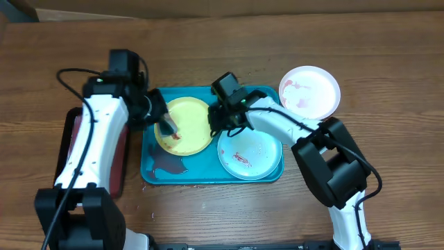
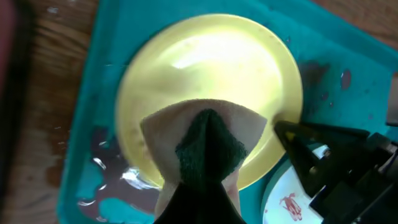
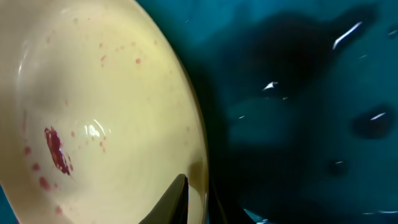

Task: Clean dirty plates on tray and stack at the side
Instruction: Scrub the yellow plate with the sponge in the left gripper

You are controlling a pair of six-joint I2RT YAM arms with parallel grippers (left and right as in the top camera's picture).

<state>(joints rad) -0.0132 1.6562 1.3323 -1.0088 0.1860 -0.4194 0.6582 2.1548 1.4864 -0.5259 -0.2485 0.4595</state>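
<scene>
The yellow-green plate point(image 1: 186, 114) lies at the left of the turquoise tray point(image 1: 208, 178). My left gripper point(image 1: 166, 125) is shut on a tan and dark green sponge point(image 2: 208, 143) and holds it in the air above this plate point(image 2: 211, 62). My right gripper point(image 1: 220, 119) is part open at the plate's right rim, one finger inside and one outside point(image 3: 196, 193). Red smears show on the plate point(image 3: 56, 149). The mint-rimmed plate point(image 1: 251, 153), with red smears, lies at the tray's right. The white plate point(image 1: 310, 92), smeared, sits on the table outside the tray.
A dark red, black-rimmed tray point(image 1: 69, 139) lies at the left under my left arm. A dark wet puddle point(image 1: 166, 163) sits in the turquoise tray's front left corner; it also shows in the left wrist view point(image 2: 118, 180). The wooden table surrounds both trays.
</scene>
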